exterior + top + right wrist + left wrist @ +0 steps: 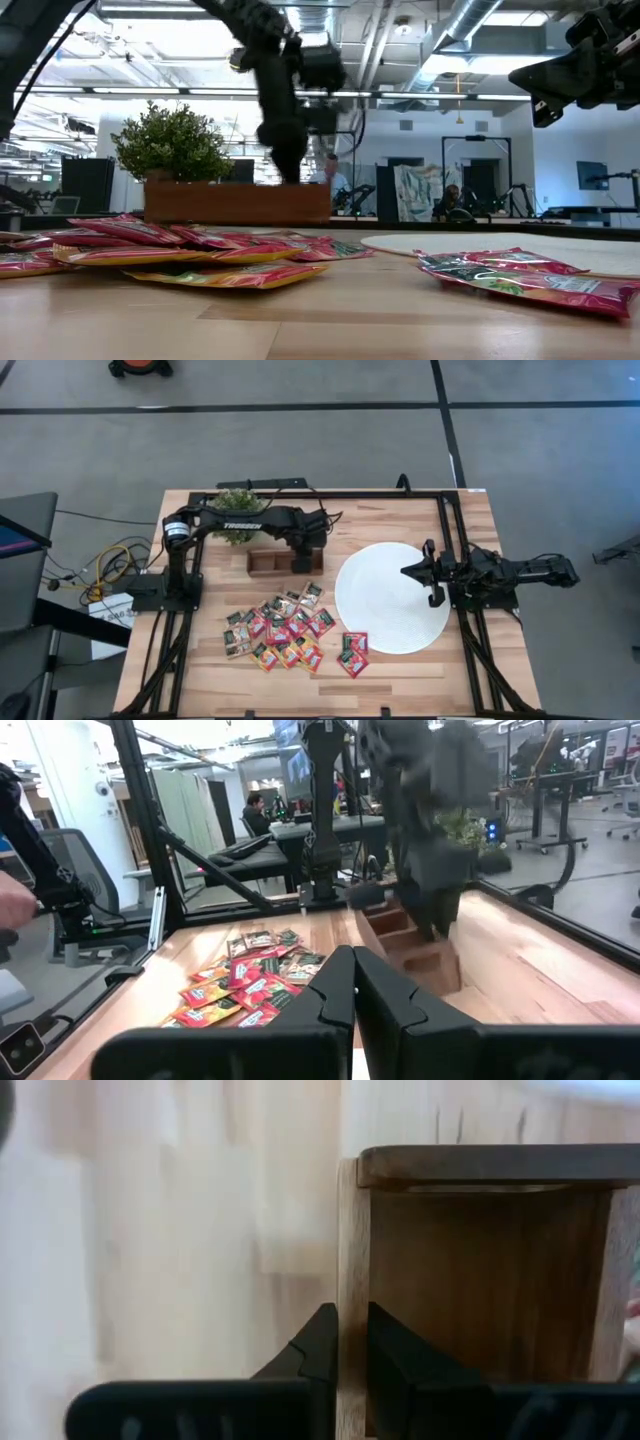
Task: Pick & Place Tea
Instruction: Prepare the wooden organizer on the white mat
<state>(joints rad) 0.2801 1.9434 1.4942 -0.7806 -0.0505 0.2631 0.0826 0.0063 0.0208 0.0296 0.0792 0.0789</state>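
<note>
1. Only writing I can actually read is "TROSSEN" in white on the left arm (243,523), in the high view. The sachets have print on them but it's way too small to make out.
2. The tea sachets (280,628) sit in a loose pile on the wooden table (500,560), in front of the brown wooden tray (283,563) and to the left of the white plate (392,598). A couple more (353,653) lie apart, just off the plate's near edge.
3. The left gripper (304,560) is down at the tray's right-end compartment. The left wrist view is the one that settles it: the 2 fingers (385,1355) are pinched on the tray's long back wall, 1 outside, 1 inside.
4. No sachet shows in that grip.
5. The right gripper (436,598) hangs over the plate's right edge, fingers pressed together on nothing; its wrist view shows that.
6. The low view gives you the small green plant (174,143) behind the tray, plus the room beyond.
7. The right wrist view also catches a person seated way back in the room.
</note>
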